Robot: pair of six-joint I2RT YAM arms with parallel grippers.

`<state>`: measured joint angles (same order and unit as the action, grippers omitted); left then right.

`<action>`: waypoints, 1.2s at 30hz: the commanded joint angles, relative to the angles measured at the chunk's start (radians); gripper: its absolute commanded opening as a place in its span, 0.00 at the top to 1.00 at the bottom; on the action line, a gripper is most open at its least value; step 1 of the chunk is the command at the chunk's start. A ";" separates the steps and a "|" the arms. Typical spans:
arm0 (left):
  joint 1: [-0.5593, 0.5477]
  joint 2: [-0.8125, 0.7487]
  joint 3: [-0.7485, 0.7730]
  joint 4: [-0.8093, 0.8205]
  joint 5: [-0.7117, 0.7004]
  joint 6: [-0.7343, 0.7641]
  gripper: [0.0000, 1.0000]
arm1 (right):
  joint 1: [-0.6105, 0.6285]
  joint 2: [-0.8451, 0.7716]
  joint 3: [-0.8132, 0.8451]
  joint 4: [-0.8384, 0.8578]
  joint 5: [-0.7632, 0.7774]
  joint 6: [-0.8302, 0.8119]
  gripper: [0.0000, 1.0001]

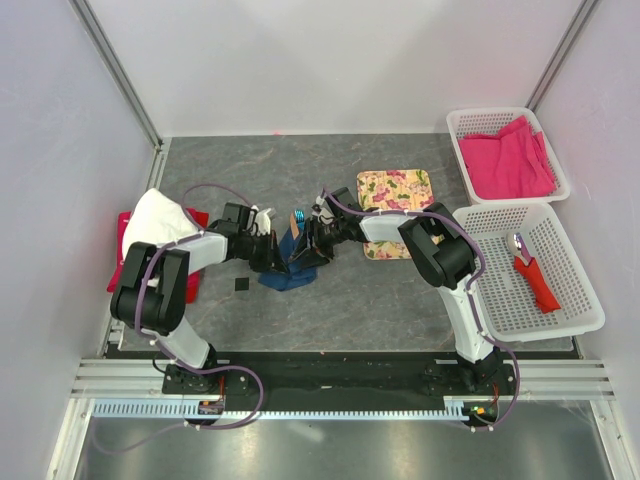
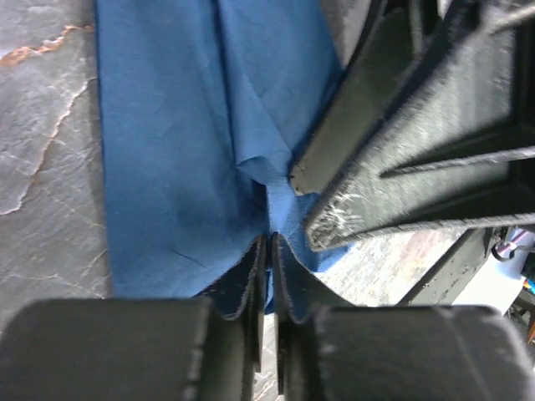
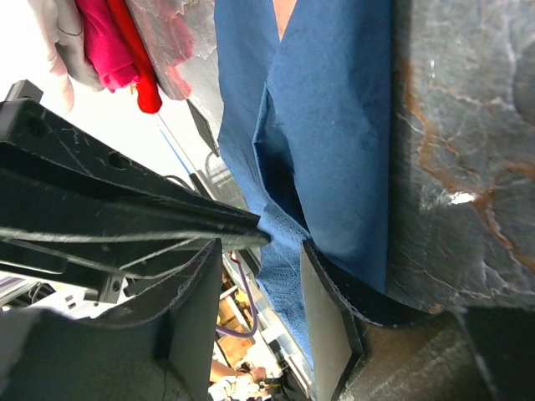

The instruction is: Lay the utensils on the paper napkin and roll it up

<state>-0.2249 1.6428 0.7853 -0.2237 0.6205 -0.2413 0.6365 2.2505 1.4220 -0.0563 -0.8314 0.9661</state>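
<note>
1. paper napkin (image 1: 290, 274) (image 2: 184, 125) (image 3: 334, 109): one, dark blue, thin and crinkly, creased into long folds, lying mid worktop (image 1: 400, 295) (grey, marble-look) between both arms
2. utensil (image 1: 297, 216): one thin bright-blue piece showing at the napkin's far end; can't tell if there are more
3. left gripper (image 1: 272, 252) (image 2: 269, 246): black fingers pressed together, pinching the napkin edge
4. right gripper (image 1: 308, 246) (image 3: 261, 251): fingers spread, a napkin fold in the gap, tips just beside the left one's
5. floral mat (image 1: 395, 188): one, rectangular, rounded corners, behind the right arm
6. two white perforated plastic baskets at right: far basket (image 1: 505, 115) holds pink cloth (image 1: 505, 162), near basket (image 1: 590, 305) holds a red-handled tool (image 1: 532, 272) with a round metal head
7. white cloth (image 1: 150, 222) at the left edge
</note>
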 commanded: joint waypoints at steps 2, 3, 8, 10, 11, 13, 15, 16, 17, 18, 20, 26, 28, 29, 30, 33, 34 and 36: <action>-0.001 0.026 0.031 -0.019 -0.041 -0.012 0.94 | 0.002 -0.045 -0.006 -0.005 0.000 0.003 0.50; -0.001 0.026 0.031 -0.019 -0.042 -0.013 0.94 | 0.003 -0.051 -0.003 -0.007 -0.006 0.002 0.50; 0.001 0.025 0.032 -0.023 -0.047 -0.010 0.96 | -0.009 -0.107 -0.006 -0.026 -0.021 -0.013 0.50; 0.001 0.023 0.032 -0.023 -0.047 -0.010 0.96 | -0.015 -0.121 -0.017 -0.040 -0.023 -0.033 0.50; 0.001 0.022 0.032 -0.025 -0.045 -0.012 0.96 | -0.018 -0.123 -0.023 -0.051 -0.023 -0.038 0.53; 0.001 0.023 0.034 -0.025 -0.041 -0.013 0.96 | -0.023 -0.127 -0.040 -0.057 -0.009 -0.052 0.57; 0.001 0.026 0.035 -0.026 -0.030 -0.016 0.96 | -0.024 -0.126 -0.043 -0.074 0.005 -0.078 0.67; 0.001 0.023 0.034 -0.020 -0.027 -0.016 0.96 | -0.024 -0.118 -0.043 -0.089 0.018 -0.086 0.71; 0.001 0.022 0.035 -0.019 -0.022 -0.019 0.96 | -0.024 -0.115 -0.043 -0.094 0.023 -0.092 0.80; 0.002 0.022 0.035 -0.017 -0.021 -0.023 0.96 | -0.024 -0.111 -0.043 -0.097 0.028 -0.096 0.85; 0.004 0.017 0.034 -0.013 -0.007 -0.024 0.96 | -0.026 -0.101 -0.041 -0.112 0.049 -0.112 0.93; 0.009 0.005 0.032 -0.005 0.013 -0.026 0.96 | -0.023 -0.080 -0.032 -0.155 0.086 -0.153 0.99; 0.012 0.005 0.034 -0.006 0.019 -0.030 0.96 | -0.021 -0.072 -0.028 -0.166 0.103 -0.162 0.99; 0.013 0.006 0.032 -0.005 0.031 -0.030 0.95 | -0.021 -0.068 -0.026 -0.177 0.106 -0.171 0.99; 0.015 0.000 0.032 -0.003 0.039 -0.030 0.94 | -0.021 -0.065 -0.026 -0.181 0.107 -0.175 1.00; 0.025 -0.018 0.025 0.015 0.067 -0.042 0.86 | -0.018 -0.054 -0.020 -0.197 0.118 -0.191 1.00; 0.032 -0.027 0.022 0.021 0.073 -0.046 0.82 | -0.017 -0.049 -0.017 -0.200 0.120 -0.194 1.00; 0.036 -0.052 0.017 0.030 0.088 -0.055 0.68 | -0.014 -0.045 -0.012 -0.206 0.121 -0.201 1.00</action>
<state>-0.2054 1.6608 0.7902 -0.2371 0.6441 -0.2565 0.6121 2.1841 1.3827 -0.2256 -0.7441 0.8066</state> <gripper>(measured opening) 0.180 0.010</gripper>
